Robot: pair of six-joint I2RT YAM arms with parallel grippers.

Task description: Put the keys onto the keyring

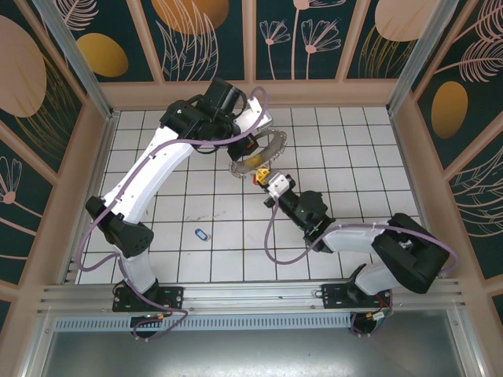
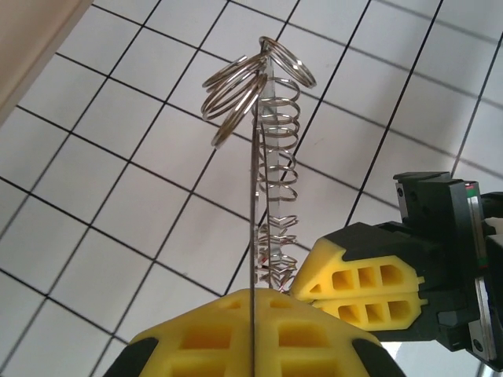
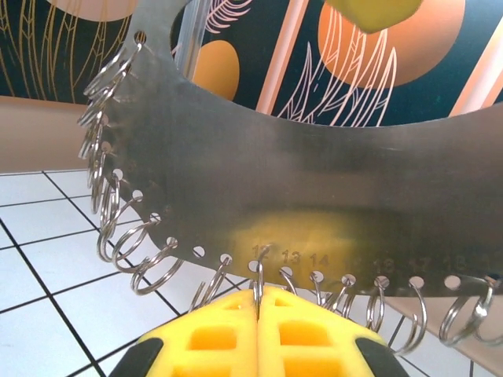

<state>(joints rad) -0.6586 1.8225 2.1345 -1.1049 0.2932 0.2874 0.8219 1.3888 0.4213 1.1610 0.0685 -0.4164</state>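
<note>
Left fingers [image 2: 196, 338] and right fingers [image 3: 306, 326] clamp the keyring [image 3: 314, 181]; blue key [image 1: 202, 234] lies unthreaded on the table [image 1: 228, 212] at eight o'clock.

Stamped numbers run along the lower edge of the keyring [image 3: 299, 181], one just above each hole [image 3: 199, 252], rising toward the right. Legible: 12, 13, 14. Further right the figures are blurred; 17 and 18 can just be made out.
</note>
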